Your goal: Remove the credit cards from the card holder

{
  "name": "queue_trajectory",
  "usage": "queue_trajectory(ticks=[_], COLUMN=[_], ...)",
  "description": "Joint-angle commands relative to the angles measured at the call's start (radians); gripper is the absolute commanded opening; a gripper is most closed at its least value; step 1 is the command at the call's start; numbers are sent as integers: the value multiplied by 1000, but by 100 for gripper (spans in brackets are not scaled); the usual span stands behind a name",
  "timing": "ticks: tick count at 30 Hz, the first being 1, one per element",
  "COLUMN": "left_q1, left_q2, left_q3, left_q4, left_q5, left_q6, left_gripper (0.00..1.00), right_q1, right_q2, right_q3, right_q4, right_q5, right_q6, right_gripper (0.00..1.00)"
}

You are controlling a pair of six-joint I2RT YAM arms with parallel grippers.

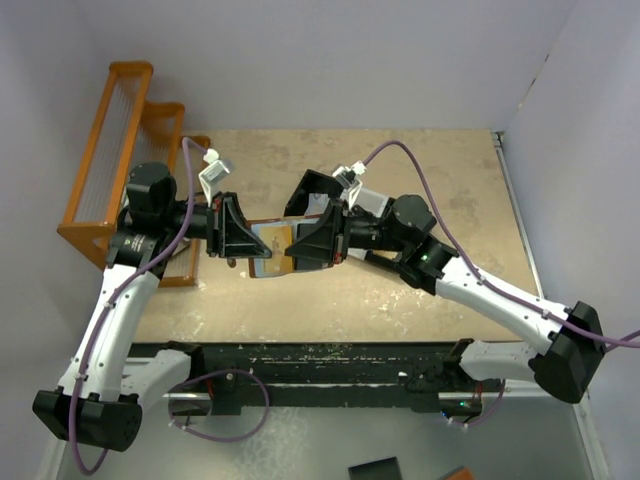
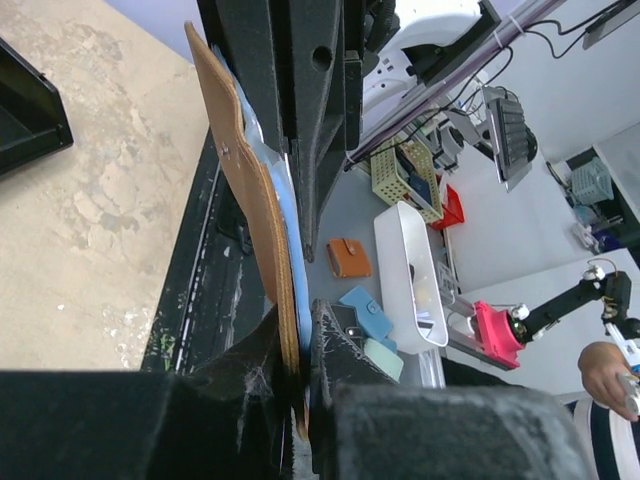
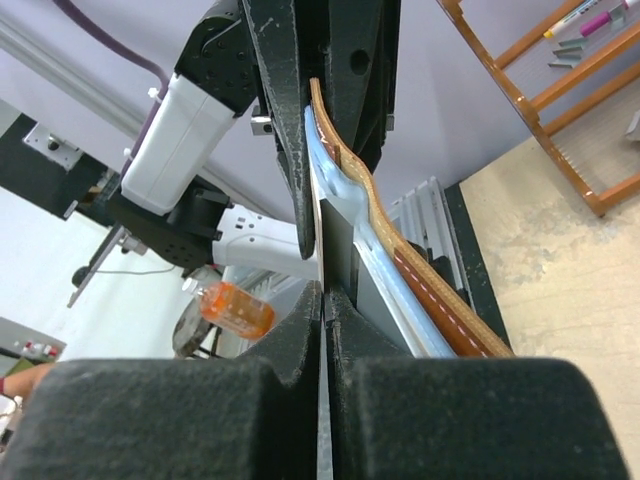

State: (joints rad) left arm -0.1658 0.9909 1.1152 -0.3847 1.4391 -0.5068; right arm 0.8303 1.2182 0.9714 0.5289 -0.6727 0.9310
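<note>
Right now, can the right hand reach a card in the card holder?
Likely yes: the left hand holds the card holder toward it, and the right hand looks shut on one card.

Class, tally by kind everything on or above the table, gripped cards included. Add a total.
White-and-black left arm, right arm: 2
Brown leather folding card holder: 1
Thin credit card in right jaws: 1
Orange wooden rack: 1
Black plastic tray: 1
Gold card in the holder: 1
White-grey item by the tray: 1
Total: at least 8

The card holder is matt stitched leather with smooth pale-blue lining.
</note>
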Motion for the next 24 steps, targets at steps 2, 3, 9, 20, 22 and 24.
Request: queue_trajectory(ticks=[2,3,9,20,22,24], left_q1=[-1,-1,-1,-1,-1,-1], left_q2=[-34,-37,-58,-53,-54,-55], left_q3=[12,13,16,7,10,10], left_q4=[113,127,139,135,135,135], left_q5=[87,89,144,120,117,117], left_q6=[-64,-75,-83,-88,-89,-90], left_gripper=[26,31,38,0,0,0], right_q1=[1,1,1,1,1,1], right_q2=[-27,-31,-52,-66,-71,-76], right_q3=[-36,-40,-54,-51,-53,-60], right_q4=[69,70,65,63,63,63], right_q5=[-18,-15,7,22,22,19], right_q6=[34,34,30,24,27,29], right_gripper=[0,0,0,0,0,3])
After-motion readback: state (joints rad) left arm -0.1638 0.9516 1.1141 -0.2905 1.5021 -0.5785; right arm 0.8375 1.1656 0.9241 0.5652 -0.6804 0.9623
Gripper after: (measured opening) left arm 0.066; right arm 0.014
